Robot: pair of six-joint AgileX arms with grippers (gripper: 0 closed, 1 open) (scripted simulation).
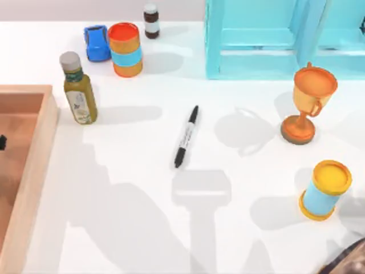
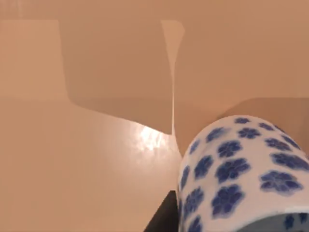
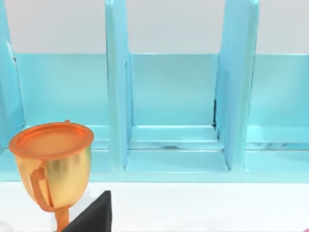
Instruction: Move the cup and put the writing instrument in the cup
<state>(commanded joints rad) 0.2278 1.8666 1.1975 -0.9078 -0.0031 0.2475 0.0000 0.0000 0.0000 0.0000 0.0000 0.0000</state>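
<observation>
Hovering over the wooden tray [image 1: 35, 154] at the table's nine o'clock edge, my left gripper's state I cannot tell; the cup [image 2: 241, 174] appears close beside it, cropped. The marker [image 1: 186, 137] lies mid-table.

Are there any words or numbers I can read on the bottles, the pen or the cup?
None can be read.
Olive bottle: pale label, print too small to read.
Marker pen: label band, marks too small to read.
Small dark bottle: white band, nothing legible.
Cup: blue flowers, no words.
</observation>
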